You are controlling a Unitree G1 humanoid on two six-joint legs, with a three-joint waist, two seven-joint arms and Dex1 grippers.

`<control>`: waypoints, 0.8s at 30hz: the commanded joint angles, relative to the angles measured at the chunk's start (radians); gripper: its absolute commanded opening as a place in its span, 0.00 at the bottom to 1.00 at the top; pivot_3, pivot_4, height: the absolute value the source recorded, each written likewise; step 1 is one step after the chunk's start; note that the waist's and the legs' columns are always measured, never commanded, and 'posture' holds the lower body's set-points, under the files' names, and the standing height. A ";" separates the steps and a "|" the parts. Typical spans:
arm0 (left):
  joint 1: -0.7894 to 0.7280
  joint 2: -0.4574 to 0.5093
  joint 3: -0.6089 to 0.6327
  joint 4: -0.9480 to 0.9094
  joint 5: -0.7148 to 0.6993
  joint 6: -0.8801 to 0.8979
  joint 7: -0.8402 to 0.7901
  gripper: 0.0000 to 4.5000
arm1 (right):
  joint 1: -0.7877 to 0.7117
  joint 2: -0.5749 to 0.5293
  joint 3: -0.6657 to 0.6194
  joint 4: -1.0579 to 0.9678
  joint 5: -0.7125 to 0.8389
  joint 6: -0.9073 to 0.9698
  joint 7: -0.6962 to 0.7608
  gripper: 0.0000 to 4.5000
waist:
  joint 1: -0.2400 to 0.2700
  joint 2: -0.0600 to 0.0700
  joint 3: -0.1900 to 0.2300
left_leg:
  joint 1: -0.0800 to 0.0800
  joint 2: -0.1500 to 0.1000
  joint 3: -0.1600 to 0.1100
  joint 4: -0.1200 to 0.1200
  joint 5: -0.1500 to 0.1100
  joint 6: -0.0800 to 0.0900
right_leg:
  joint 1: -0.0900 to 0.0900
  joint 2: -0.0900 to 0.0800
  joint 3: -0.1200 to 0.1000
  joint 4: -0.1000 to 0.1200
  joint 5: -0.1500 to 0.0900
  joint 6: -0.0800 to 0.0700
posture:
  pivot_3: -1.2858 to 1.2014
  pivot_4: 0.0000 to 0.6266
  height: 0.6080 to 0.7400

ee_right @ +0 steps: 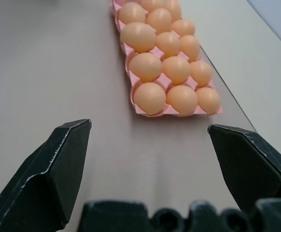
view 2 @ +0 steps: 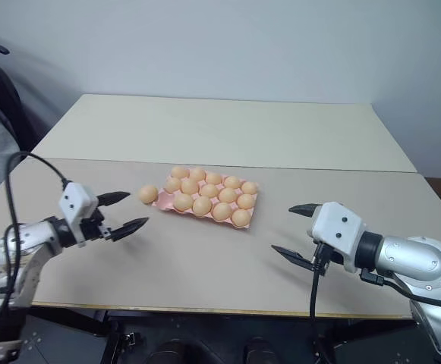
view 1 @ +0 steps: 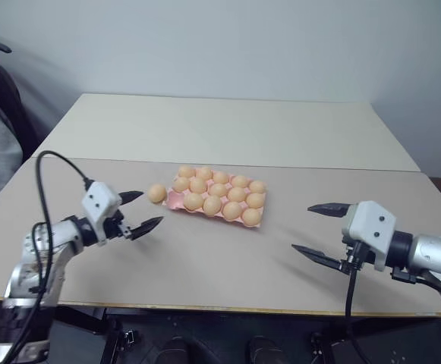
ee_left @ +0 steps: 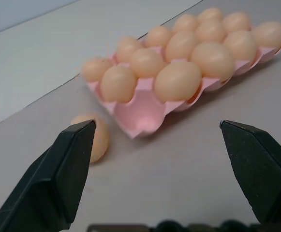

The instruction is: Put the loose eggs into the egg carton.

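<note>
The egg carton (view 1: 216, 199) is lying flat near the middle of the tabletop (view 1: 205, 258), a pink moulded tray with its cups almost all holding orange-tan eggs. The corner cup nearest the left gripper (view 1: 143, 211) is sitting empty, as the left wrist view shows. One loose egg (view 1: 156, 192) is resting on the tabletop just beside the carton's left end, apart from the tray and close to that empty corner.

The left gripper is hovering above the tabletop near the loose egg, its jaws spread wide and gripping nothing. The right gripper (view 1: 317, 231) is hanging over the tabletop well to the right of the carton, its jaws likewise spread wide and empty, pointing back toward the tray.

No brand, label or writing is readable on the carton, the eggs or the grippers.
</note>
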 commanded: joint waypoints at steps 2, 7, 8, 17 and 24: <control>0.056 0.031 0.058 -0.050 -0.011 0.000 0.012 0.99 | -0.005 -0.016 -0.052 -0.029 0.036 -0.022 0.019 1.00 | 0.002 0.000 0.000 | 0.000 0.000 0.000 0.000 0.000 0.000 | 0.000 0.000 0.000 0.000 0.000 0.000 | 0.52 0.24 1.00; 0.049 0.028 0.063 -0.027 -0.003 0.002 0.051 0.99 | -0.018 -0.016 -0.030 -0.021 0.030 -0.024 0.013 1.00 | 0.006 0.000 0.000 | 0.000 0.000 0.000 0.000 0.000 0.000 | 0.000 0.000 -0.001 0.000 0.000 0.000 | 0.52 0.24 1.00; 0.043 0.027 0.060 -0.023 -0.004 0.001 0.056 0.99 | -0.017 -0.017 -0.029 -0.021 0.028 -0.025 0.013 1.00 | 0.004 0.000 0.000 | 0.000 0.000 0.000 0.000 0.000 0.000 | 0.000 0.000 -0.001 0.000 0.000 0.000 | 0.52 0.24 1.00; -0.090 -0.017 -0.003 0.169 0.096 -0.035 0.176 0.99 | -0.001 -0.015 -0.031 -0.029 0.018 -0.024 0.000 1.00 | 0.003 0.000 0.000 | 0.001 0.000 0.000 0.000 0.000 0.000 | 0.000 0.000 0.000 0.001 0.000 0.000 | 0.52 0.24 1.00; -0.223 -0.074 -0.082 0.399 0.152 -0.178 0.138 0.99 | 0.002 -0.011 -0.014 -0.036 0.004 -0.015 -0.023 1.00 | 0.003 0.000 0.000 | -0.002 -0.001 0.000 0.000 0.000 0.000 | -0.001 0.000 -0.001 0.000 0.000 0.000 | 0.52 0.24 1.00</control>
